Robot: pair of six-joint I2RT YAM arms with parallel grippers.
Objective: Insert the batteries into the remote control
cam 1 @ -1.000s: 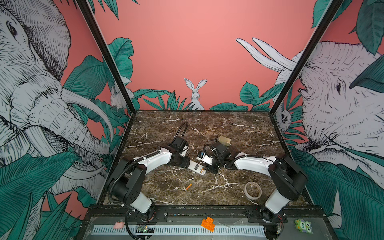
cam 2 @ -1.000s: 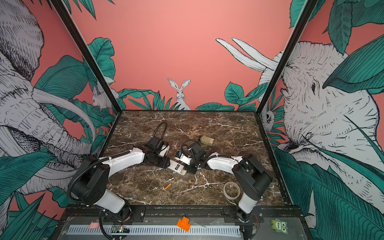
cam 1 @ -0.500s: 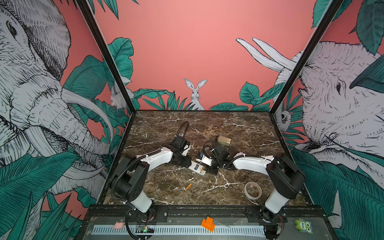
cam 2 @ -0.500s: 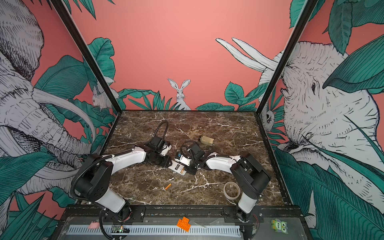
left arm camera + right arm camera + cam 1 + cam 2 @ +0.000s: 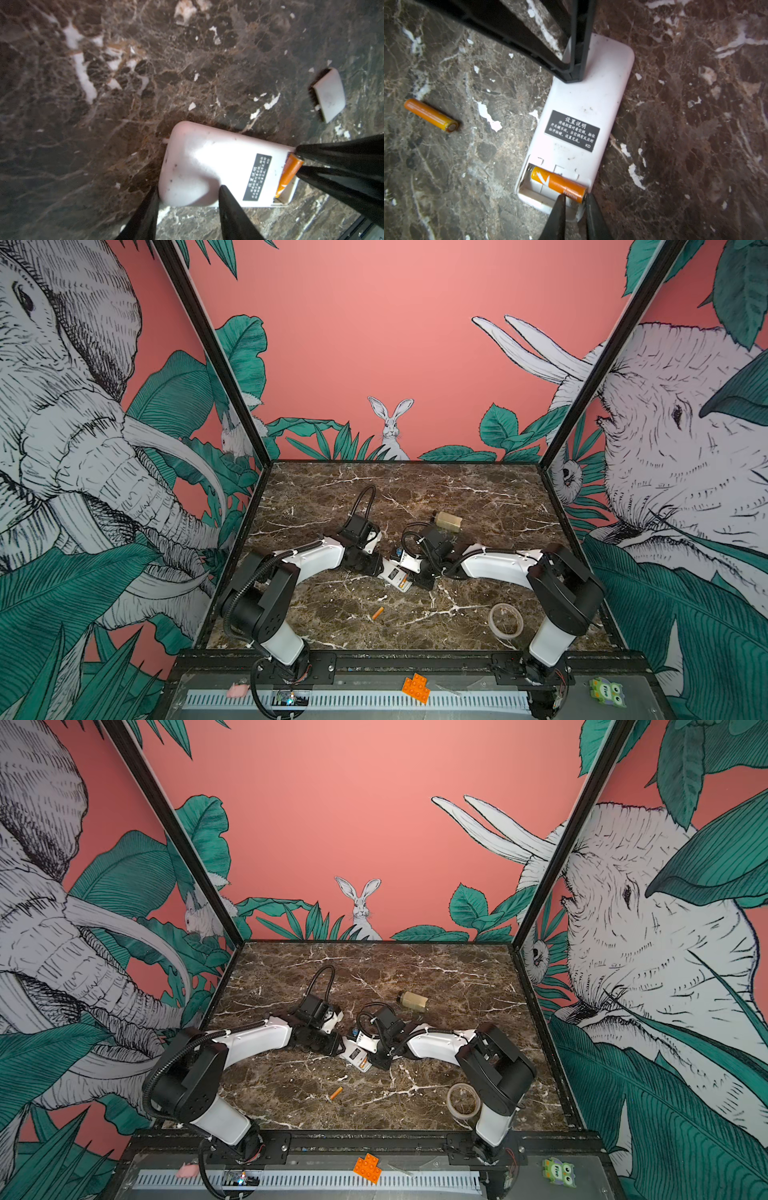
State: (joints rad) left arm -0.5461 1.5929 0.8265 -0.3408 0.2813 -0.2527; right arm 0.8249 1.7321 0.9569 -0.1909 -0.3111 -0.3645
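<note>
Compared with one second ago, nothing travels across the table [image 5: 478, 497]. The left arm [image 5: 316, 560] and the right arm [image 5: 494, 566] only lean a little more toward the remote [image 5: 600, 97]. The remote lies in the same place at mid-table, white back up. So the change is small, and the work is now at the tips.

Left of the remote, the left gripper [image 5: 189, 188] is down on it. Its jaws stand apart with a gap. One tip is just beside the remote's edge and the other rests on the white back. It grasps nothing that I can see; I judge that it only pins the remote.

On the side of the remote toward the arm bases, apart from it, the second battery [image 5: 377, 612] lies untouched, where it was before.

At the remote's end facing the right gripper [image 5: 575, 197], the compartment [image 5: 533, 192] is uncovered. The first battery [image 5: 558, 184] is in the slot nearer the label [image 5: 572, 131], and the other slot is empty. The right gripper's tips are slightly apart at this battery's outer end, at the remote's rim. This end seems a little high, so I think the battery is not yet fully pressed in.

The cover [image 5: 330, 95] lies near the remote, not touching it.

Pressing that end down is the step in hand. If the remote slips, the battery could pop out.
</note>
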